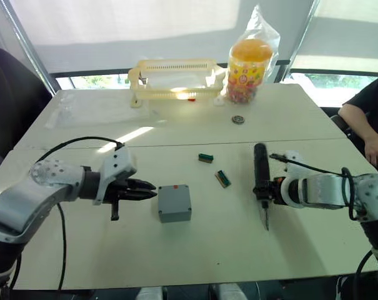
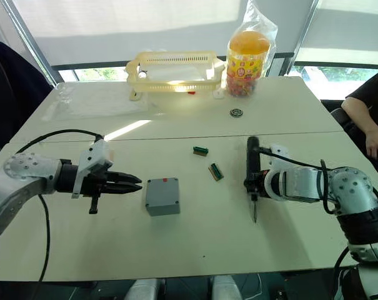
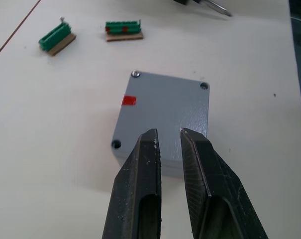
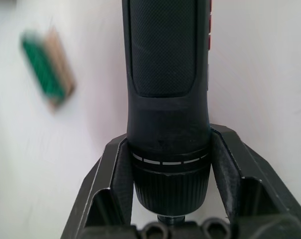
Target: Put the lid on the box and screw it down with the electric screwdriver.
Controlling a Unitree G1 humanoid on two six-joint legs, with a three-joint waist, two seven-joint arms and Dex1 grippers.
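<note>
The grey box point(image 1: 174, 203) stands in the middle of the near table. Its top is closed by the flat grey lid point(image 3: 165, 107), which has screw holes at its corners and a small red mark. My left gripper point(image 1: 150, 186) hovers just left of the box, pointing at it, its fingers point(image 3: 148, 164) only a narrow gap apart and empty. My right gripper point(image 1: 262, 189) is shut on the electric screwdriver point(image 1: 260, 167), which lies nearly level to the right of the box. The screwdriver's metal bit point(image 1: 265, 220) points toward the near edge.
Two small green blocks lie between the box and the screwdriver. A yellow slotted basket point(image 1: 173, 78), a bagged candy jar point(image 1: 250, 62) and a small round part point(image 1: 238, 119) sit at the back. A person's arm point(image 1: 370, 128) rests at the right edge.
</note>
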